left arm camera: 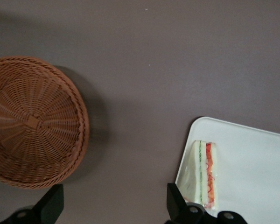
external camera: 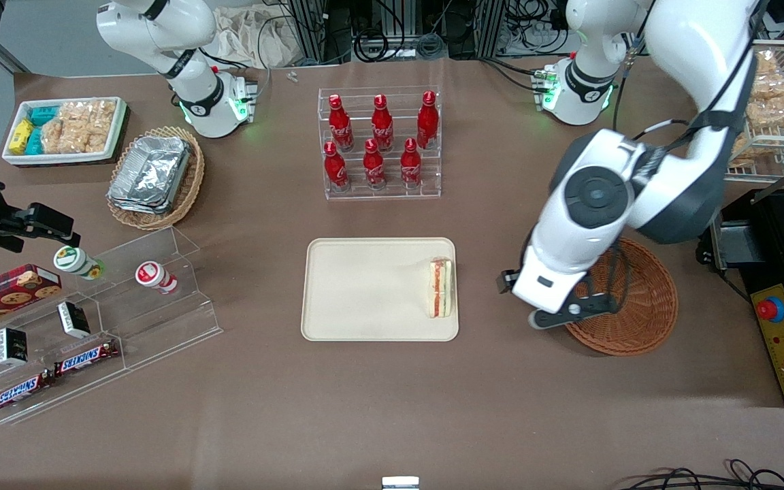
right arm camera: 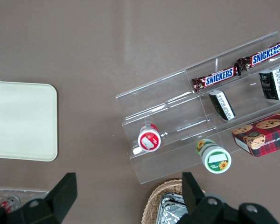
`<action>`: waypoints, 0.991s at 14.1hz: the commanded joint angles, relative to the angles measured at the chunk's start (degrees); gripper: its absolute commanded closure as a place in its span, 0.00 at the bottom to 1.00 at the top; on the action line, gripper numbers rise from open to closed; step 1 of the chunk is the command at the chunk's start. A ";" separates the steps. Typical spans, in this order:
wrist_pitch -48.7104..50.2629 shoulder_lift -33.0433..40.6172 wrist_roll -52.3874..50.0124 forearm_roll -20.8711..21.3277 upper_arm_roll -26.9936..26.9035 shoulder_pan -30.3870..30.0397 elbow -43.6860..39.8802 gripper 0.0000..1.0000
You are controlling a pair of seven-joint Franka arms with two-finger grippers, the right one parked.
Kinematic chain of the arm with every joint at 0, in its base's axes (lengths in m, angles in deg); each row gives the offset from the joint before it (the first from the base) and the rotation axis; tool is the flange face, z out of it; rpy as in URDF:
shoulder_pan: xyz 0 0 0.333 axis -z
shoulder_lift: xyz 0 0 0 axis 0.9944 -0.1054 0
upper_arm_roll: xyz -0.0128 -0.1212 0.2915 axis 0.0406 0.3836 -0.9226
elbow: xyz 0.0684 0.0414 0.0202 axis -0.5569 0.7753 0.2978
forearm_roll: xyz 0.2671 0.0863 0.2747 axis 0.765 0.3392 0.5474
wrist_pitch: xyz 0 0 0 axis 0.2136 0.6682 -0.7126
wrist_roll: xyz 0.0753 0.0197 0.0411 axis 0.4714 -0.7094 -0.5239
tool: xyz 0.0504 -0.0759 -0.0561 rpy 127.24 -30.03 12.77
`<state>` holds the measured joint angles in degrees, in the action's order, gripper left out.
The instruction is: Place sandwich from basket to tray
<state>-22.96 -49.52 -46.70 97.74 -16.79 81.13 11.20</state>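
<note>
The sandwich (external camera: 440,288) lies on the cream tray (external camera: 365,292), at the tray's edge nearest the working arm's end of the table, with its red and green filling facing up. It also shows in the left wrist view (left arm camera: 204,175) on the tray (left arm camera: 256,168). The round reddish-brown basket (external camera: 637,306) stands empty beside the tray and shows in the left wrist view (left arm camera: 32,121) too. My left gripper (external camera: 550,299) hangs above the bare table between the tray and the basket. It is open and empty, its fingers spread wide (left arm camera: 114,207).
A clear rack of red bottles (external camera: 380,143) stands farther from the front camera than the tray. Toward the parked arm's end are an acrylic stand with snacks (external camera: 92,320), an oval wicker basket with foil containers (external camera: 155,175) and a white bin (external camera: 65,129). A control box (external camera: 783,340) sits beside the round basket.
</note>
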 commanded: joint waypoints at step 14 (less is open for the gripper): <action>5.35 22.81 52.45 -19.22 -31.65 2.04 13.50 0.00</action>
<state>-18.23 -24.72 4.58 78.64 -48.69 82.99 27.35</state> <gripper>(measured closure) 0.000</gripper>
